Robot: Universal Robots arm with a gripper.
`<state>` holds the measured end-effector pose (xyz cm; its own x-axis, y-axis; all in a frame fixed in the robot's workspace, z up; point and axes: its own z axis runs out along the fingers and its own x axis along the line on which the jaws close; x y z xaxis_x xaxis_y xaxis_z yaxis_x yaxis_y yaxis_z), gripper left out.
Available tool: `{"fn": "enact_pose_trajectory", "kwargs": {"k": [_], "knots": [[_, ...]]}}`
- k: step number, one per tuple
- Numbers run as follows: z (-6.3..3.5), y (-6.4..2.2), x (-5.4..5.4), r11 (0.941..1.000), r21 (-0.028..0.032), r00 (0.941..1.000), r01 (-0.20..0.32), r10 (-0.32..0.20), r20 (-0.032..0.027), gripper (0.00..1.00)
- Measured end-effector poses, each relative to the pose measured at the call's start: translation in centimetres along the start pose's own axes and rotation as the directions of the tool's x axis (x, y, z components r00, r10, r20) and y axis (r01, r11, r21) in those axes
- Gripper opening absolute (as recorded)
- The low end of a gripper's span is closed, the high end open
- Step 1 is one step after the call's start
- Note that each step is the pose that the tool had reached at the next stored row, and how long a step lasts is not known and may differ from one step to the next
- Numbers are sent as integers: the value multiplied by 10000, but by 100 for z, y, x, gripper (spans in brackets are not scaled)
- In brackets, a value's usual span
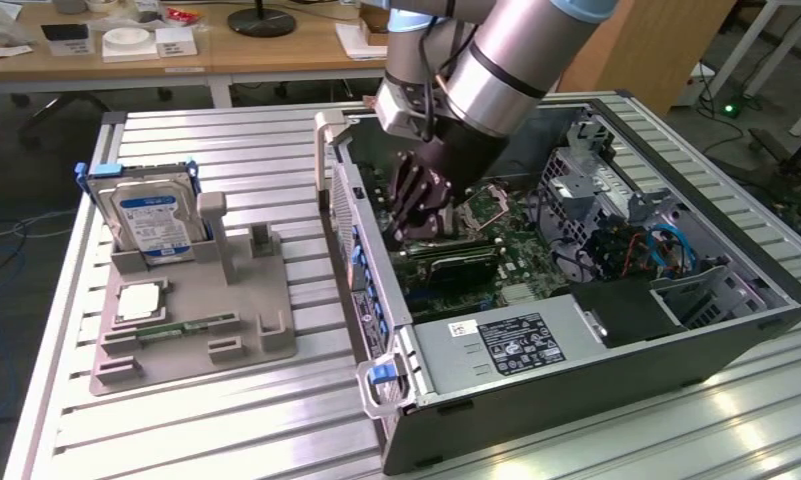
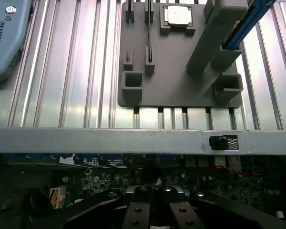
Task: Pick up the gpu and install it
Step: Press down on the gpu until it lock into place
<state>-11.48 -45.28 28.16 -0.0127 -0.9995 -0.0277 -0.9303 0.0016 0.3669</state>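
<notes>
Black and pressed together, my claw (image 1: 420, 222) hangs down inside the open computer case (image 1: 507, 350), low over the green motherboard (image 1: 514, 255). In the wrist view my fingers (image 2: 138, 212) meet with no gap between them, and I cannot make out anything pinched there.

Just beneath my fingertips in the exterior view lies the gpu (image 1: 456, 262), a dark flat card standing on edge across the motherboard, close to the case wall on the exterior view's left. Whether it sits fully in its slot I cannot tell.

Outside the case, on the ribbed metal table (image 1: 240, 140), rests a grey parts holder (image 1: 193, 320). A silver hard drive (image 1: 153, 222) with a blue label stands upright in its rear rack. A square processor (image 1: 137, 300) lies flat in a pocket nearer the front, and a narrow green memory stick (image 1: 187, 327) lies along a groove beside it. From my wrist I see the same holder (image 2: 176, 81) beyond the pale case wall (image 2: 143, 140), with the processor (image 2: 177, 15) near its far edge.
</notes>
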Motion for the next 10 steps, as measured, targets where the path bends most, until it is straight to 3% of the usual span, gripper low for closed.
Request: {"fn": "enact_pose_trajectory", "kwargs": {"k": [10], "knots": [[29,-12,18,10000,-28,10000,0,0,5,11]]}}
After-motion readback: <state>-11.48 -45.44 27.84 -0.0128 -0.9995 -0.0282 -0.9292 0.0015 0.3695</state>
